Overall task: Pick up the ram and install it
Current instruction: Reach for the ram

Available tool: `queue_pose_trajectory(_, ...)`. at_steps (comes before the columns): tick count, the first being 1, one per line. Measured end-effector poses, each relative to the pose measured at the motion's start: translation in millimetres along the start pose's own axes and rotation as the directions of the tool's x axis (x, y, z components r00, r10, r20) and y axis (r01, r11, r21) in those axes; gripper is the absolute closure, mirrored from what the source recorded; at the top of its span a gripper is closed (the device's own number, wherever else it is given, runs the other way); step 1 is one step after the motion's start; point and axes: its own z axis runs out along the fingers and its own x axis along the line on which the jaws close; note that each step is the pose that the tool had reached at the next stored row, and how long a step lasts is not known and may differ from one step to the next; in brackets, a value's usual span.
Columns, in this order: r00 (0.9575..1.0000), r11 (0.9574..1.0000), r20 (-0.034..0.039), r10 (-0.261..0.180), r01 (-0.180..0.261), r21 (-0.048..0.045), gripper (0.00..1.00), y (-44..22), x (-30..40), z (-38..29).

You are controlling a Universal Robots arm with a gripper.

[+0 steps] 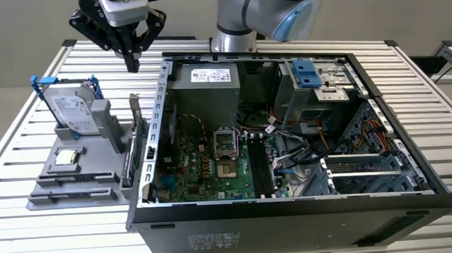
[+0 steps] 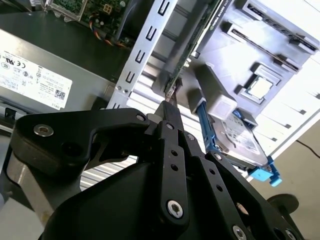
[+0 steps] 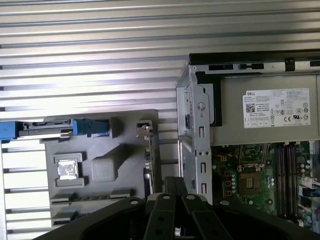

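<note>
Pincer (image 1: 134,65), closed, high above table slats (image 1: 93,61) just outside the case rim (image 1: 162,89).

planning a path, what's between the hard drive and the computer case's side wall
An upright expansion card, standing in the grey holder, seen in the exterior view.

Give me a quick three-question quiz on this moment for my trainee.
1. True or false: the gripper holds the ram.
2. In the exterior view, the gripper hangs: A) left of the computer case, outside it; B) over the motherboard; C) right of the case.
3. Which small square silver part lies on the gray fixture near the hard drive?
Key: 1 false, it holds nothing; 2 A; 3 the processor chip.
</note>
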Motion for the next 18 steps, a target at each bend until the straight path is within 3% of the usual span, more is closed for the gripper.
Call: queue_pose_trajectory(18, 1.0, 1.0, 0.0, 0.0, 0.0, 0.0, 1.0, -0.8, 9.2, -0.1)
